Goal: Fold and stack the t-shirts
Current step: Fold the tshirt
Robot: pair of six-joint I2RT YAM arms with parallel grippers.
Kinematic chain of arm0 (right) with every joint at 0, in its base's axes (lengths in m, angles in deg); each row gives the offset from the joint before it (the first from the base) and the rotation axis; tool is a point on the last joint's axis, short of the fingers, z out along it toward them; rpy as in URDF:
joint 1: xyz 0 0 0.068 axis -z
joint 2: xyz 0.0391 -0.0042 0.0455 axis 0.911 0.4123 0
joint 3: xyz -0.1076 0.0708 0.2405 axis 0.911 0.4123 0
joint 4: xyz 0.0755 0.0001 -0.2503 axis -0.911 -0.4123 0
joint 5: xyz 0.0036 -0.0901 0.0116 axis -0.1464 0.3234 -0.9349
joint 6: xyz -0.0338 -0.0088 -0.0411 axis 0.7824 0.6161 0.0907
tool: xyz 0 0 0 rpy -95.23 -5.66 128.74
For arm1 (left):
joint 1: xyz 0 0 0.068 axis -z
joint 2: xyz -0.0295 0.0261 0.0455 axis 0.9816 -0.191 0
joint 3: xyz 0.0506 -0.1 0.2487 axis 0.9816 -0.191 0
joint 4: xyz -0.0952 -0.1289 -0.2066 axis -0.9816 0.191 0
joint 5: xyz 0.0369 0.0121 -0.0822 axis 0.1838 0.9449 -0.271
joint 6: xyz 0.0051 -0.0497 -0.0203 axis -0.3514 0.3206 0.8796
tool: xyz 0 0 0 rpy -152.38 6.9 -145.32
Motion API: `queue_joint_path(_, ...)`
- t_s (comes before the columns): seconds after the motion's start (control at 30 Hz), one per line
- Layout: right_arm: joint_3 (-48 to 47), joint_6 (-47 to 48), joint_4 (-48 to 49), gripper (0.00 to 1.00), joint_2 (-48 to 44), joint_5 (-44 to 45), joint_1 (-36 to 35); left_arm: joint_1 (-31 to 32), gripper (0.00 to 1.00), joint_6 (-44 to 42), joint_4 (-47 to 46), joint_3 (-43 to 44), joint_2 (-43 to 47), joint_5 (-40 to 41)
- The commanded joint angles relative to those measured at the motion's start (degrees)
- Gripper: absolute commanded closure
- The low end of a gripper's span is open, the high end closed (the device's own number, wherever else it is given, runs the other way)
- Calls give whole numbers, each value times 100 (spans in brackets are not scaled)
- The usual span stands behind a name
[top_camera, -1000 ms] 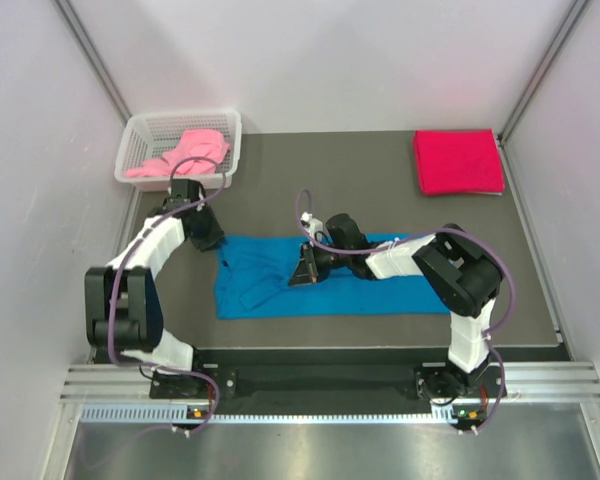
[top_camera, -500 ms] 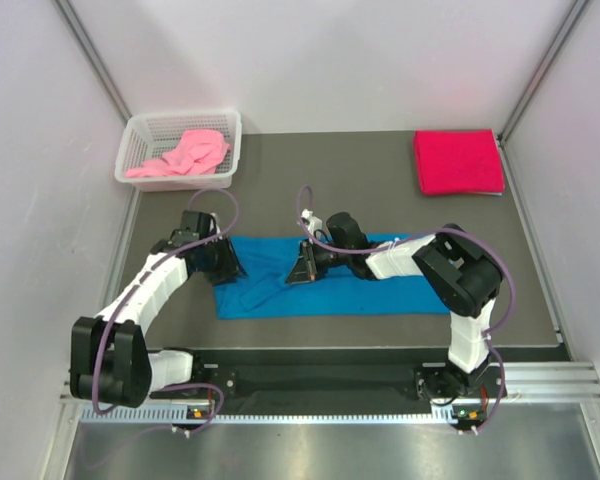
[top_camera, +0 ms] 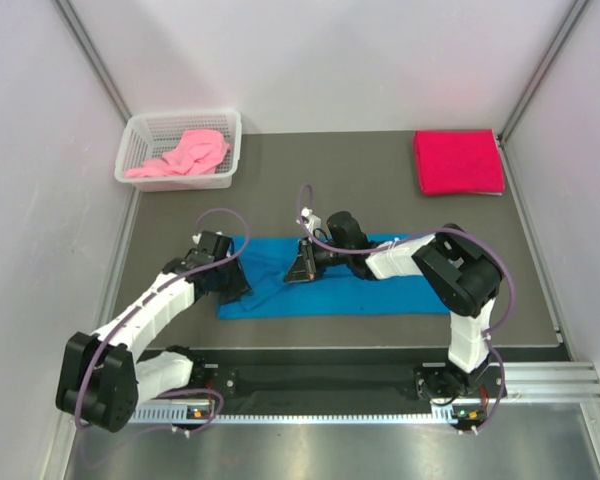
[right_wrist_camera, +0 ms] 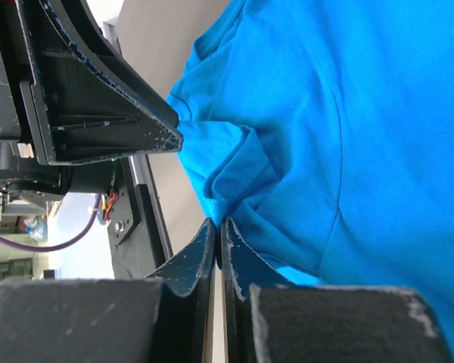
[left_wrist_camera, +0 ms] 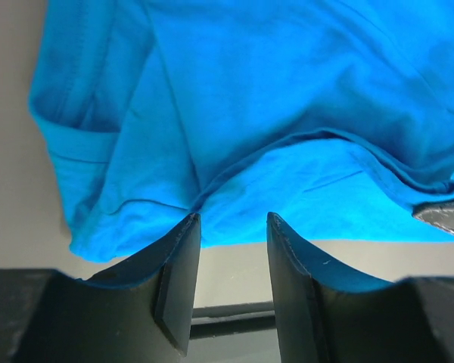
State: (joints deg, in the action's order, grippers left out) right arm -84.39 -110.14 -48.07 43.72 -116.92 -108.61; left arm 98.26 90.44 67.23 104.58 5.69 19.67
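A bright blue t-shirt (top_camera: 380, 290) lies as a long strip across the middle of the dark table mat. My right gripper (top_camera: 300, 270) sits over its middle, shut on a raised fold of the blue cloth (right_wrist_camera: 242, 178); in the right wrist view its tips (right_wrist_camera: 219, 224) are pressed together on that fold. At the shirt's left end my left gripper (top_camera: 238, 283) hangs open. In the left wrist view its fingers (left_wrist_camera: 183, 257) are spread over the shirt's hem (left_wrist_camera: 234, 234), with blue cloth between their tips. A crimson red t-shirt (top_camera: 458, 162) lies folded at the back right.
A white mesh basket (top_camera: 140, 128) at the back left holds a crumpled light pink t-shirt (top_camera: 185, 155). Grey walls close in both sides. The arms' base rail (top_camera: 320, 380) runs along the near edge. The left gripper's body (right_wrist_camera: 91, 98) shows close by in the right wrist view.
My left arm has swung from beside the basket toward me to the blue shirt's left end, and its jaws have spread wider. The right gripper has stayed put, shut on the fold.
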Motion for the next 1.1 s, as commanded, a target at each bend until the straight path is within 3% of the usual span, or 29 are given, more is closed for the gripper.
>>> queue_joint_path(0.0,-141,33,345,99,68,-197,16,112,54,234,-124,-57,232,586)
queue_joint_path(0.23,-141,95,275,97,129,-197,16,262,54,339,-316,-232,206,764)
queue_joint_path(0.53,-299,297,-216,77,-2,-65,16,271,59,269,-686,-443,57,500)
queue_joint_path(0.63,-352,332,-296,74,-29,-21,16,279,68,208,-774,-408,39,465)
queue_joint_path(0.77,-379,332,-323,74,-38,-3,16,279,89,146,-757,-303,109,465)
queue_joint_path(0.8,-370,323,-323,74,-38,5,16,279,99,137,-730,-277,118,465)
queue_joint_path(0.93,-335,288,-288,76,-90,40,16,297,100,58,-520,-145,145,465)
queue_joint_path(1.07,-230,210,-226,86,-187,58,7,341,100,-38,-107,162,154,604)
